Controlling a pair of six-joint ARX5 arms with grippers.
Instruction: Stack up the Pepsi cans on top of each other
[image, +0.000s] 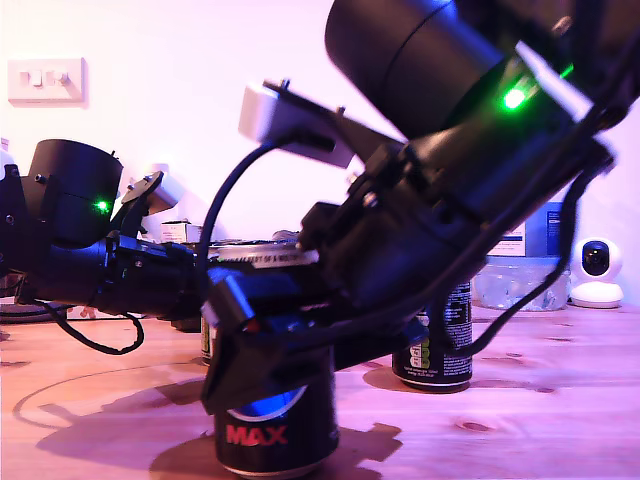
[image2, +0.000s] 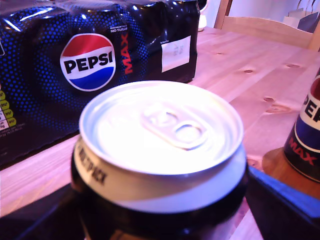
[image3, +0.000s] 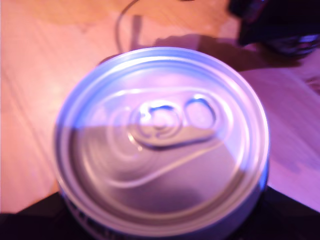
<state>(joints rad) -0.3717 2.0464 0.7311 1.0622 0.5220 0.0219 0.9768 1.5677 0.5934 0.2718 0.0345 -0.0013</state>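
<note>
Three black Pepsi cans show. The nearest Pepsi can (image: 275, 435) stands on the wooden table (image: 560, 420) at the front; my second gripper (image: 268, 350) comes down from the exterior view's upper right and is shut around its top. Its silver lid (image3: 160, 135) fills the second wrist view, with dark fingers (image3: 30, 225) at its sides. Behind it, my first gripper (image: 215, 280) reaches in from the exterior view's left, shut on a second can (image2: 160, 145) with its fingers (image2: 285, 205) flanking the body. A third can (image: 437, 340) stands free at the exterior view's right.
A dark shrink-wrapped Pepsi Max multipack (image2: 95, 65) lies just behind the first gripper's can. A clear plastic tub (image: 520, 280) and a small white camera (image: 598, 270) stand at the back on the exterior view's right. A black cable (image: 95, 345) loops on the table at its left.
</note>
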